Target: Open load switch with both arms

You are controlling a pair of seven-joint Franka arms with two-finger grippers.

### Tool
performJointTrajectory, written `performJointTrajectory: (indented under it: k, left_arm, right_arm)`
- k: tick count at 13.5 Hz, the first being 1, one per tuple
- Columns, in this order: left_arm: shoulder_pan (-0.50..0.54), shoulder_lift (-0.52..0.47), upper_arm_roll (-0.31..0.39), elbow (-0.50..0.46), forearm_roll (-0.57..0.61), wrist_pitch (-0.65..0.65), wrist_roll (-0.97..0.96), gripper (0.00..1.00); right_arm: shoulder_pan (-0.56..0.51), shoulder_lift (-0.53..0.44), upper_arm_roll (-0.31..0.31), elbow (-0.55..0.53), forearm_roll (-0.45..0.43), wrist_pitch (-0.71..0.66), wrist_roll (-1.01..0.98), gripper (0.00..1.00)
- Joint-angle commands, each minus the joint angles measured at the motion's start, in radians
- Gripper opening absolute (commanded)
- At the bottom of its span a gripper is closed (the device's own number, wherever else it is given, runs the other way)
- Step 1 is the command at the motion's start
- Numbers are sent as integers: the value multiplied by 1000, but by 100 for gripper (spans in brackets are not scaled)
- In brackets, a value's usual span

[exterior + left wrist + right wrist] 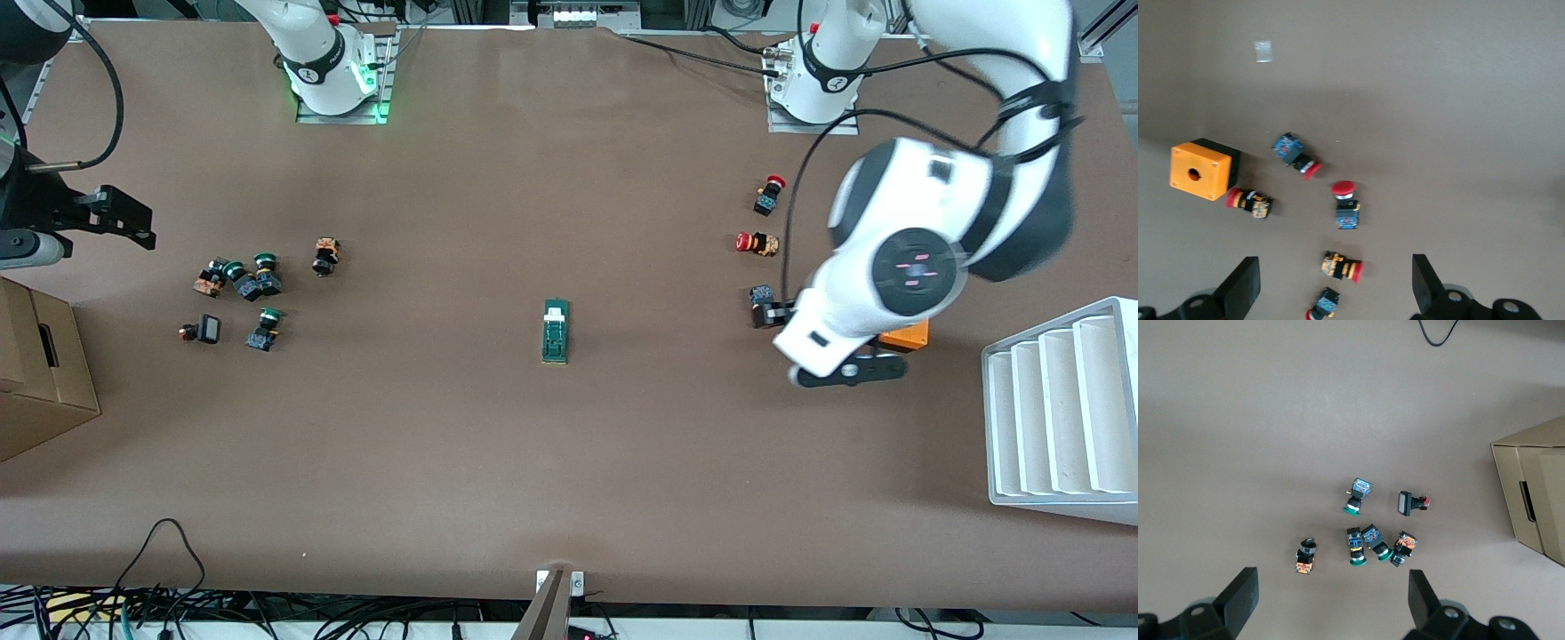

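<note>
The load switch (pixel 556 331), a slim dark-green block with a white tab end, lies flat in the middle of the table, apart from both arms and out of both wrist views. My left gripper (pixel 809 343) (pixel 1336 280) hangs open over the red-capped push buttons (pixel 1346 205) beside the orange box (pixel 1198 170), with nothing between its fingers. My right gripper (pixel 116 215) (pixel 1331 597) is open and empty, high above the table near the green-capped push buttons (pixel 1365 533) at the right arm's end.
A cardboard box (pixel 36 373) (pixel 1535 493) stands at the right arm's end of the table. A white stepped rack (pixel 1058 409) sits at the left arm's end, nearer the front camera. Green-capped buttons (pixel 240 284) and red-capped buttons (pixel 757 243) lie in loose clusters.
</note>
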Motion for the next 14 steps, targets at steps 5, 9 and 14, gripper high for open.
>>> performJointTrajectory:
  k: [5, 9, 14]
  left_arm:
    - [32, -248, 156, -207, -82, 24, 216, 100]
    - [73, -344, 222, -256, -82, 15, 357, 100]
    - [96, -443, 232, -258, -81, -45, 396, 100]
  right_arm:
    - [3, 3, 0, 17, 13, -12, 11, 99]
    - [3, 3, 0, 17, 15, -10, 12, 99]
    - [5, 4, 1, 17, 15, -9, 14, 99]
